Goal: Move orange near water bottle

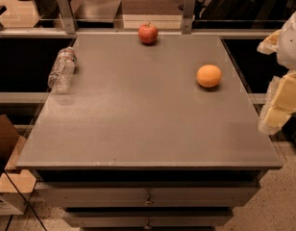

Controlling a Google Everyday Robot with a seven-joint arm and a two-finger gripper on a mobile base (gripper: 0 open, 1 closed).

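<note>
In the camera view, the gripper [277, 105] shows at the right edge of the frame as pale cream and yellowish parts. It hangs beside the right side of the bench [138, 129], off its surface. Whether it is open or closed cannot be told here; it touches none of the things on the bench.

The orange [208, 75] sits on the right half of the grey top, near the right edge and toward the back, closer to the gripper than anything else but clearly apart from it.

The water bottle [62, 70] lies on its side at the left edge, well apart from the orange across the width of the bench. Its long axis runs roughly front to back, with the far end leaning slightly right. Which end carries the cap is unclear.

A red apple [148, 33] stands at the middle of the back edge. Below the top, drawer fronts [148, 198] face the camera.
</note>
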